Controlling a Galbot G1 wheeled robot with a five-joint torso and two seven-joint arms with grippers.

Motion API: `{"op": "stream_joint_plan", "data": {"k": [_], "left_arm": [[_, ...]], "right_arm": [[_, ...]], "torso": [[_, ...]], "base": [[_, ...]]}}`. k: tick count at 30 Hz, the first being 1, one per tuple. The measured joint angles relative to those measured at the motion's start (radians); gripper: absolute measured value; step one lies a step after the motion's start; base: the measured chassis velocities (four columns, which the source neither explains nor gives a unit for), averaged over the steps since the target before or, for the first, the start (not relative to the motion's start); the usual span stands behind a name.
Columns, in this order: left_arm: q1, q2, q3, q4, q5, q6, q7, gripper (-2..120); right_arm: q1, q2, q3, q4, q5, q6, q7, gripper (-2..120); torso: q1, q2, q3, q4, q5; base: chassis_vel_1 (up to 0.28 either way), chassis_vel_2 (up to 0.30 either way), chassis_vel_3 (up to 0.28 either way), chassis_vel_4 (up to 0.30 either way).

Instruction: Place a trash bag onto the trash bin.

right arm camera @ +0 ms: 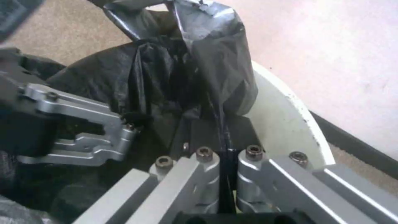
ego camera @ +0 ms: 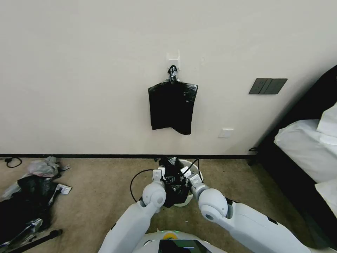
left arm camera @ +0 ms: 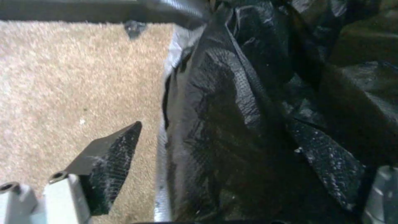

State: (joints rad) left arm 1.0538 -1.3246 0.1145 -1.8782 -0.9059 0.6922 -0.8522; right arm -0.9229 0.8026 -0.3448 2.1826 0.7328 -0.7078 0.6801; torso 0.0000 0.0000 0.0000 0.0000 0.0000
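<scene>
You're about halfway: right claw [right arm camera: 222, 146] pinches the thin glossy black plastic trash bag [right arm camera: 182, 74] above the small cream-white round bin [right arm camera: 286, 121], left claw [left arm camera: 232, 146] spread open beside it; rim not covered yet.

Trash bag [ego camera: 174, 182] is bunched over trash bin [ego camera: 191, 165]; left gripper [left arm camera: 232, 149] far finger buried in plastic.

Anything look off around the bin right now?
Yes: the thin glossy black trash bag stands bunched in a peak over the small round cream-white trash bin, not spread around its rim. The right gripper pinches it.
</scene>
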Motion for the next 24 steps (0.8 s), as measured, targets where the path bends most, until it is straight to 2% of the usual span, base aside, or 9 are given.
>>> {"op": "stream_joint_plan", "data": {"k": [7,10,11,15,16,20,24], "left_arm": [[-0.027,-0.016,0.002,0.032,-0.062,0.005,-0.038,73],[-0.036,-0.024,0.004,0.046,-0.074,0.002,-0.044,56],[-0.036,-0.024,0.004,0.046,-0.074,0.002,-0.044,56],[-0.033,-0.028,0.001,0.051,-0.076,-0.015,-0.044,37],[-0.033,-0.028,0.001,0.051,-0.076,-0.015,-0.044,37],[-0.014,-0.02,-0.011,0.043,-0.076,-0.041,-0.039,18],[-0.005,-0.015,-0.019,0.038,-0.076,-0.053,-0.035,9]], "right_arm": [[0.0,0.002,0.0,-0.002,0.0,0.0,-0.001,0],[-0.001,0.003,0.003,-0.003,0.0,0.0,-0.002,0],[-0.001,0.003,0.003,-0.003,0.0,0.0,-0.002,0],[-0.008,0.007,0.011,-0.004,0.0,0.001,-0.003,0],[-0.008,0.007,0.011,-0.004,0.0,0.001,-0.003,0],[-0.017,0.012,0.019,-0.006,0.0,0.001,-0.004,0],[-0.02,0.014,0.024,-0.006,-0.001,0.001,-0.004,0]], "torso": [[0.0,0.0,0.0,0.0003,0.0002],[0.0,0.0,0.0,0.0004,0.0003],[0.0,0.0,0.0,0.0004,0.0003],[0.0,0.0,0.0,0.0001,0.0],[0.0,0.0,0.0,0.0001,0.0],[0.0,0.0,0.0,0.0,0.0],[0.0,0.0,0.0,-0.0001,-0.0002]], "base": [[0.0,0.0,0.0,0.0],[0.0,0.0,0.0,0.0],[0.0,0.0,0.0,0.0],[0.0,0.0,0.0,0.0],[0.0,0.0,0.0,0.0],[0.0,0.0,0.0,0.0],[0.0,0.0,0.0,0.0]]}}
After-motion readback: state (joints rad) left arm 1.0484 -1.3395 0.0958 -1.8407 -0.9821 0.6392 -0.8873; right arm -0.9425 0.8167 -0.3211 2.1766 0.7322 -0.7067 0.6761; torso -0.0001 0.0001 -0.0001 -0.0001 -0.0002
